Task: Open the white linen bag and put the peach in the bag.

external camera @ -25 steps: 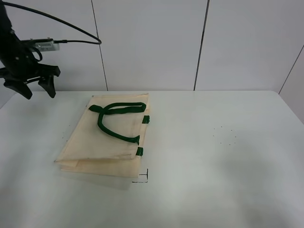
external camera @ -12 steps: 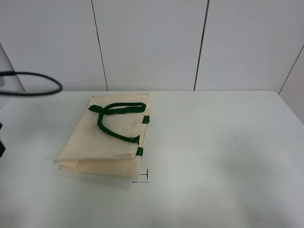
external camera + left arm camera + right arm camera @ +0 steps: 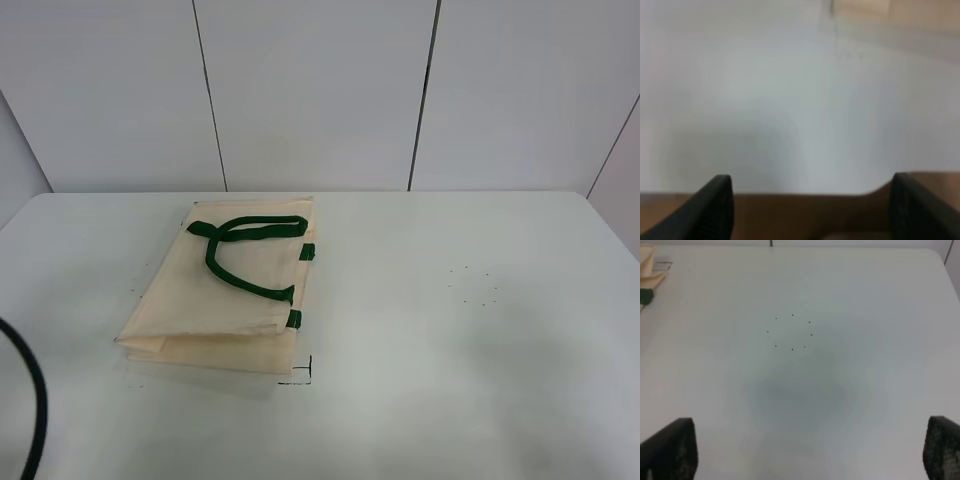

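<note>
Here both grippers' fingers (image 3: 715, 210) (image 3: 670, 447) hang spread wide and empty, the white linen bag (image 3: 225, 290) folded flat.

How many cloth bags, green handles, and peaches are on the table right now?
Cloth bags: 1, the white linen bag, lying flat and closed.
Green handles: 1 showing, the looped green strap on top of the bag.
Peaches: 0 in any view.
Total: 2

Tool (image 3: 810, 455) spread wide over table (image 3: 865, 300), bag corner (image 3: 651, 267) beyond.
</note>
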Available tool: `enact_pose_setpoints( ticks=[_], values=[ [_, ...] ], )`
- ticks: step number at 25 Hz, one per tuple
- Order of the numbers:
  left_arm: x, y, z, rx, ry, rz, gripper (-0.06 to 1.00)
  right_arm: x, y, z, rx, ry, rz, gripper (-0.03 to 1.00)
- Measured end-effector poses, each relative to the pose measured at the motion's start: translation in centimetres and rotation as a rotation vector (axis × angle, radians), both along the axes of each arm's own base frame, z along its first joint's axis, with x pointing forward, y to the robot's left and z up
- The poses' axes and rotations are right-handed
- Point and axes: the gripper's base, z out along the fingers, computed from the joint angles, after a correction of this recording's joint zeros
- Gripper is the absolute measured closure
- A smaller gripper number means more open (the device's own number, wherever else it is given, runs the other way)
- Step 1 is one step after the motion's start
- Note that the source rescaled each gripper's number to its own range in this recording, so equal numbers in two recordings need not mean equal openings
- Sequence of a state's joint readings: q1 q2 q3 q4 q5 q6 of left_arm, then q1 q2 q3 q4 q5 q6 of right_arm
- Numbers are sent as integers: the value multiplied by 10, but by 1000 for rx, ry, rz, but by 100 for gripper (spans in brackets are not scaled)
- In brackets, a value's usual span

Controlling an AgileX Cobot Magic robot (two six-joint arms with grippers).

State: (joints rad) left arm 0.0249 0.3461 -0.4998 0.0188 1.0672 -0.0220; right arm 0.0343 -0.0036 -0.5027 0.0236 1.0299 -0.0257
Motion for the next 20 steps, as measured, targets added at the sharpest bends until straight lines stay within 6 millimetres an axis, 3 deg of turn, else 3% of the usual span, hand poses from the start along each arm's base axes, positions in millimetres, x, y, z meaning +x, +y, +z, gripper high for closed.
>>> enact_pose_setpoints(
  ticks=[6,20],
  values=[
    [-22,-1,4,19,-170,-17,-5,0,0,0,0,0,0,-3],
    [-34,-1,5,12,-259,-87,-5,0,0,0,0,0,0,-3]
  ],
)
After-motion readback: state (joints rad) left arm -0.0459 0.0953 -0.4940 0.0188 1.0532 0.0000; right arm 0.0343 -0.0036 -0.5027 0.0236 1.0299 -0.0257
